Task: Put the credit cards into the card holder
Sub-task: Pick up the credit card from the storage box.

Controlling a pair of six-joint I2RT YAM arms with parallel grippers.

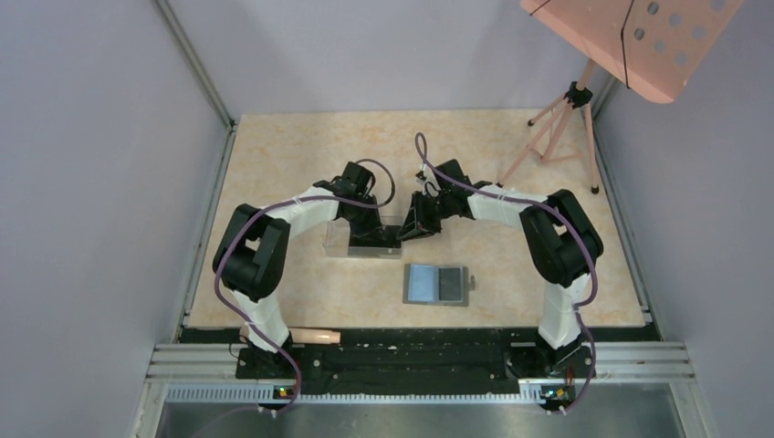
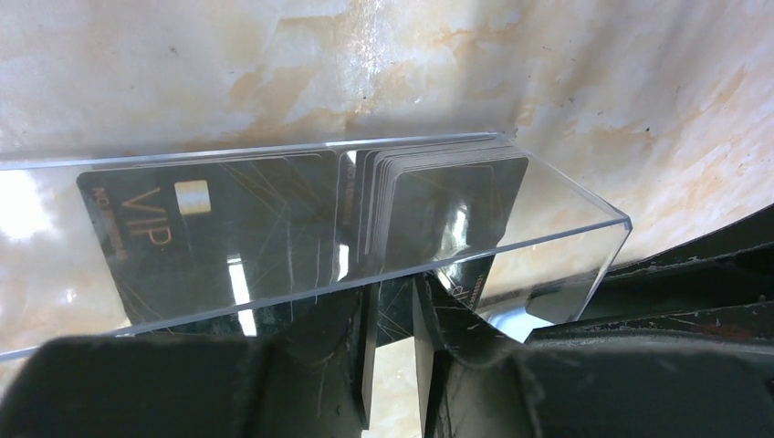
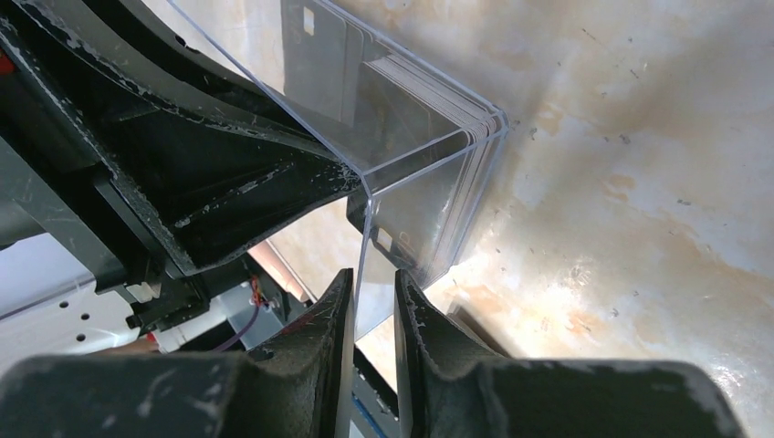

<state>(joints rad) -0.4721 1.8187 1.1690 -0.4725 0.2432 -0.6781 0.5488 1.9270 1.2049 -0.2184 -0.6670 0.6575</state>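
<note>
While both arms bend inward from their bases and meet near the middle of the beige marbled table (image 1: 283, 155), each wrist is lowered to the clear plastic rectangular box (image 1: 339, 243). The left gripper (image 2: 394, 306) stands at the long wall. The right gripper (image 3: 370, 287) is at the short end wall, which passes between its fingers. Both pairs of jaws are nearly together (only a thin slit remains), and we cannot tell if they press the plastic. The small black credit cards (image 2: 452, 205) stand as a stack inside the box, at the right gripper's end, and one more card, marked VIP, is beside them. The flat gray card holder (image 1: 436, 285) lies open nearer the bases, apart from the box.
</note>
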